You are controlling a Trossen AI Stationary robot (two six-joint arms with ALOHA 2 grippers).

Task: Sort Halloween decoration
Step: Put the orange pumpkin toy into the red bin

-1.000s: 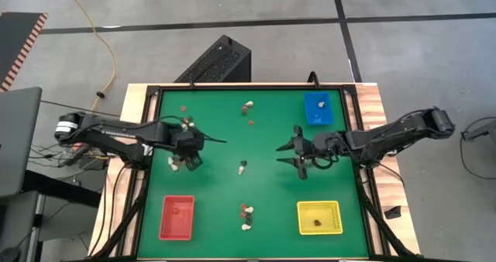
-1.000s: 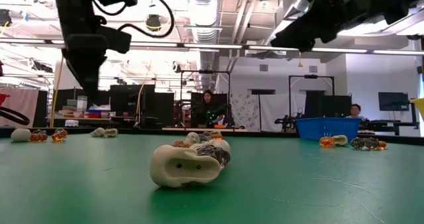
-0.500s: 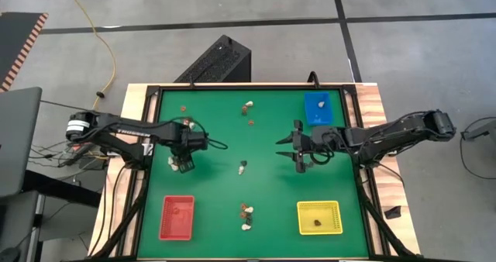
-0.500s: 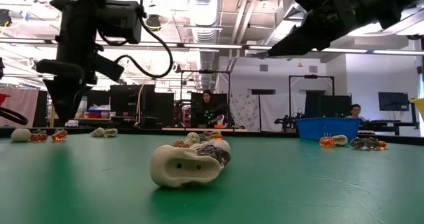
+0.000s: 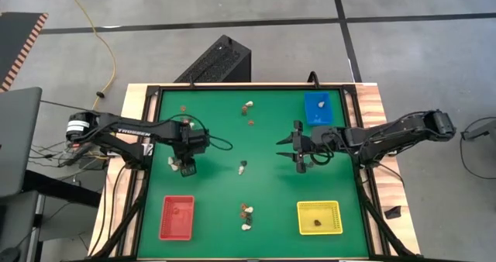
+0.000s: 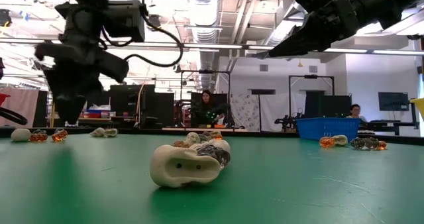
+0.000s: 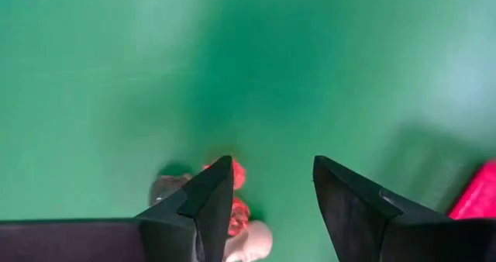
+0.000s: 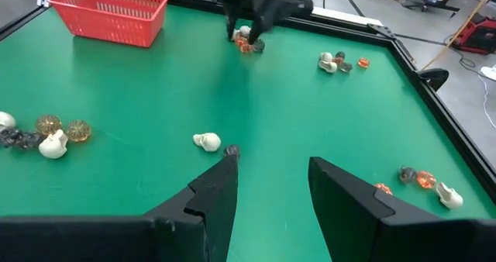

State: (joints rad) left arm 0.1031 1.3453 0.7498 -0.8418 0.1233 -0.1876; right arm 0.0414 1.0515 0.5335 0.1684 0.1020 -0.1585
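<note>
Your left gripper has dropped over the orange trinkets (jaws narrowing, nothing held); right gripper stays open, empty.

Seen from the left arm's wrist camera, the left end effector hangs over a green counter, its two dark fingers set apart with bare green showing between the tips. A small heap of Halloween trinkets lies at about seven o'clock of the gap, partly hidden behind one finger: two orange-red pieces, a grey-brown piece just beside them, and a cream piece touching the lower orange one. None of them sits between the fingertips. A corner of a red tray shows at about four o'clock.
</note>
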